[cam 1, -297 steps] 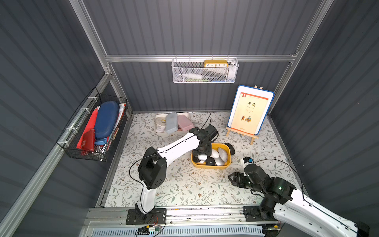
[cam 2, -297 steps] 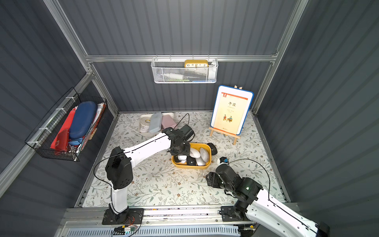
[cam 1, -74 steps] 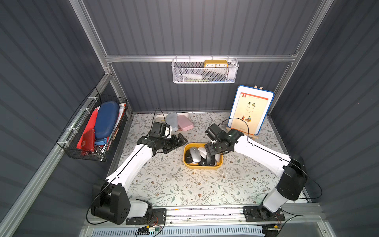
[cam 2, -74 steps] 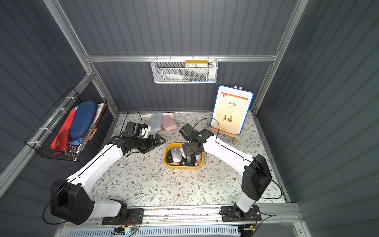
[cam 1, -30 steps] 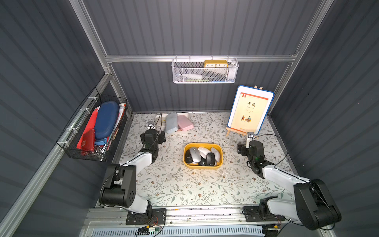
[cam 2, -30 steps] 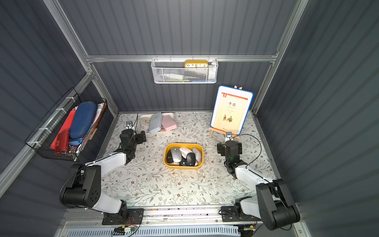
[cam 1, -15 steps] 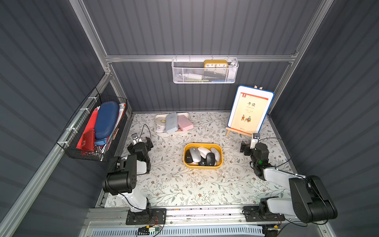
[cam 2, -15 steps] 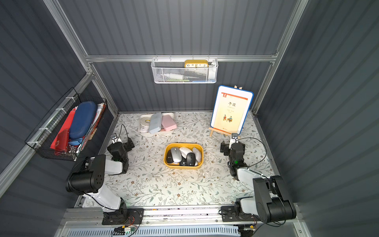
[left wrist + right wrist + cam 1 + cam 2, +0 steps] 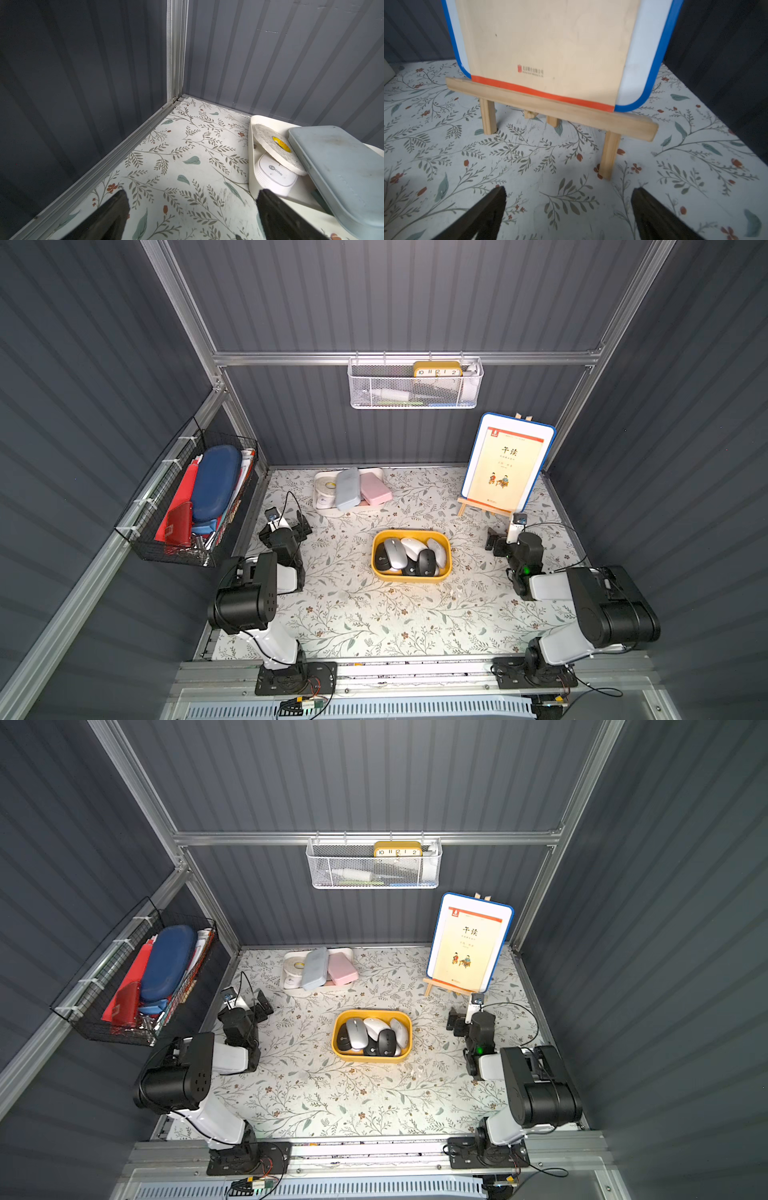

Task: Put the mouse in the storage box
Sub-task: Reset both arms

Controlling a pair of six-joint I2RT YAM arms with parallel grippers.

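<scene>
The yellow storage box (image 9: 409,578) (image 9: 371,1057) stands mid-table in both top views. Several mice lie in it, among them a silver mouse (image 9: 394,549) and a black mouse (image 9: 427,562). My left gripper (image 9: 289,526) (image 9: 249,1006) rests low by the left wall, well left of the box. It is open over bare floral mat in the left wrist view (image 9: 192,192). My right gripper (image 9: 505,539) (image 9: 463,1021) sits at the right side, also open and empty (image 9: 569,188), facing the easel's feet.
A white tray (image 9: 320,510) (image 9: 252,145) at the back holds a tape roll (image 9: 274,149), a grey case (image 9: 348,488) and a pink case (image 9: 375,488). A book on a wooden easel (image 9: 505,464) (image 9: 550,106) stands back right. A black wire basket (image 9: 191,497) and a white mesh basket (image 9: 415,385) hang on the walls.
Both arms have drawn back from the box and folded down toward their bases, left gripper to the left wall, right gripper to the right side. Both stayed open. The box has shifted a little to the left.
</scene>
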